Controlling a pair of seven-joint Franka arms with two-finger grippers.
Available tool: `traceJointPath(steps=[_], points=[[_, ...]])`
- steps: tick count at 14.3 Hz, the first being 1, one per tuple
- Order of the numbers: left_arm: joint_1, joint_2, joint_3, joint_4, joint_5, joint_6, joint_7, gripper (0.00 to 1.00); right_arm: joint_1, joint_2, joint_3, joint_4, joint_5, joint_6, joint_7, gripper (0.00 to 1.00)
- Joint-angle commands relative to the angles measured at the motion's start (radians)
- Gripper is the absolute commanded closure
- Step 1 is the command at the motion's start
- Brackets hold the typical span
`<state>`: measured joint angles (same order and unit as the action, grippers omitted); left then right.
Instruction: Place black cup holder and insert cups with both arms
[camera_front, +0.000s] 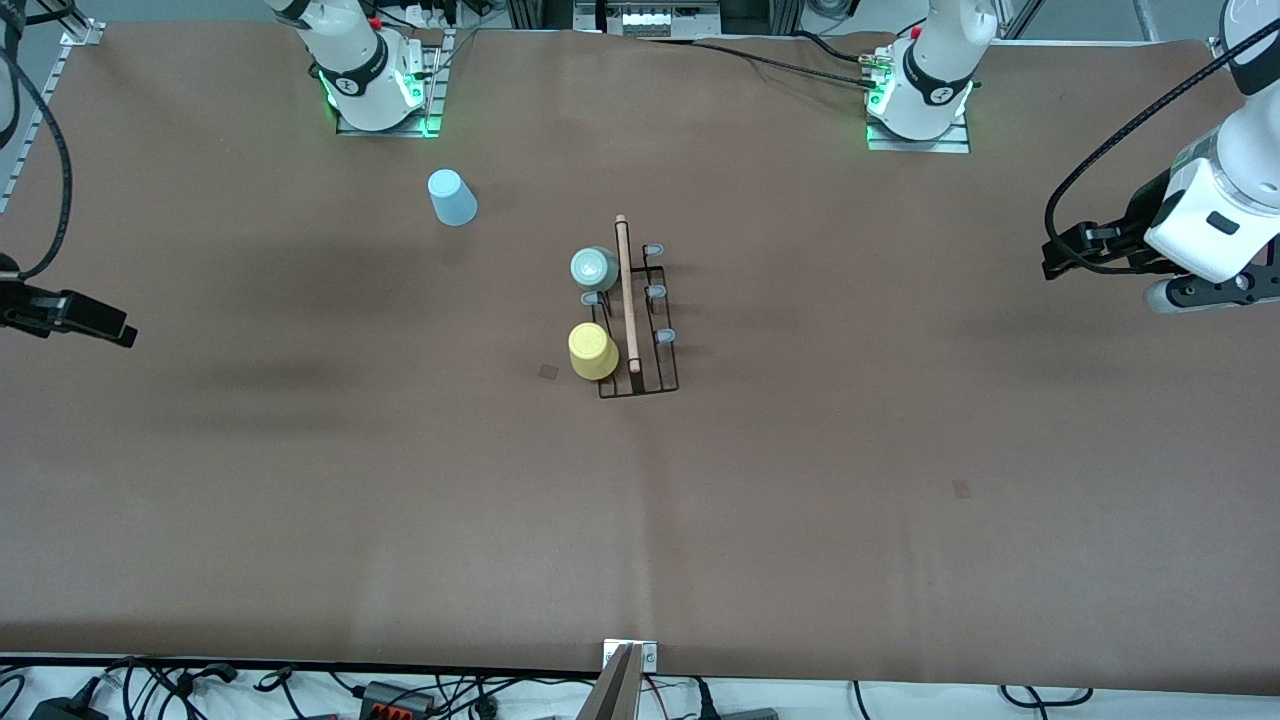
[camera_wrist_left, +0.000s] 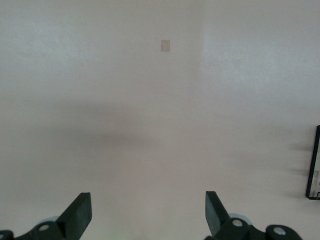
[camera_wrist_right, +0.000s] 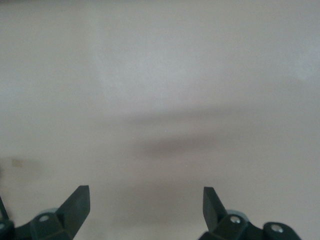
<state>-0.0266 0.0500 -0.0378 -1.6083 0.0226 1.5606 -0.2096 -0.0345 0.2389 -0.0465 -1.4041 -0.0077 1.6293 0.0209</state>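
Cups first: my right gripper (camera_wrist_right: 145, 212) and left gripper (camera_wrist_left: 148, 215) both hang spread wide over bare table (camera_front: 800, 500) at their own ends. I'd send the right one for the light blue cup (camera_front: 452, 197), standing by its base, farther from the camera than the black cup holder (camera_front: 632, 310) mid-table, where the green cup (camera_front: 594, 268) and yellow cup (camera_front: 593, 351) already sit on prongs.

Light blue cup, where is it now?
Front view: the light blue cup sits alone on the table, off the black cup holder, toward the right arm's end and farther from the camera.

Black rack (camera_front: 640, 340), sage cup (camera_front: 594, 268), yellow cup (camera_front: 593, 351), seemingly light-blue cup (camera_front: 452, 197).
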Motion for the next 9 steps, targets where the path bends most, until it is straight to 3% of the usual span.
traceJointPath(steps=[1,4,9], points=[[0.002,-0.016,0.004,-0.013,-0.013,0.003,0.009,0.0,-0.001,-0.139,0.011,-0.189,-0.02,0.055,-0.013,0.0],[0.002,-0.016,0.004,-0.012,-0.013,0.003,0.009,0.0,0.001,-0.23,0.013,-0.332,-0.02,0.158,-0.018,0.0],[0.002,-0.012,0.004,0.001,-0.013,0.001,0.01,0.0,-0.001,-0.289,0.008,-0.339,-0.012,0.063,-0.081,0.0]])
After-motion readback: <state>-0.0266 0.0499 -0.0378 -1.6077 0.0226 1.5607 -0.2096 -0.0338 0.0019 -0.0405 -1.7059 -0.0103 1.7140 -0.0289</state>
